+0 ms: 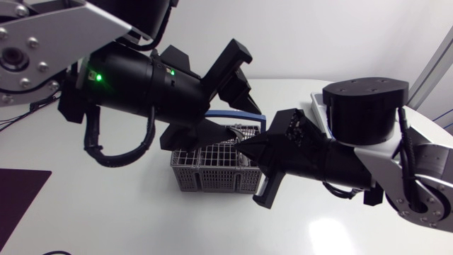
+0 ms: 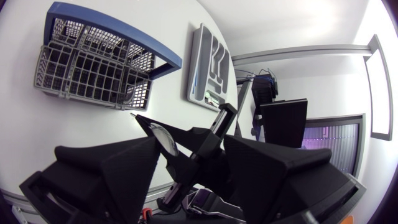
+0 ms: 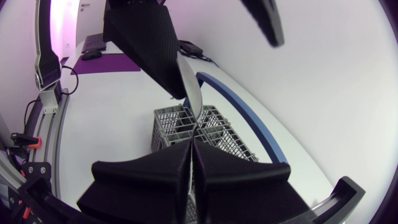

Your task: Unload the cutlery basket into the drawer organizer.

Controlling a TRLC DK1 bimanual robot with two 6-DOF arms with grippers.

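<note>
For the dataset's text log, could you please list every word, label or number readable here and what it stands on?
No text can be read in any view.
Cutlery basket: no print shows.
Drawer organizer: a small greenish patch inside, too small to read.
Piece of cutlery: bare metal, no marking shows.
Left arm: only a green light.

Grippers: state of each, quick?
Left gripper: open, wide apart.
Right gripper: shut on a slim silver metal cutlery piece.
</note>
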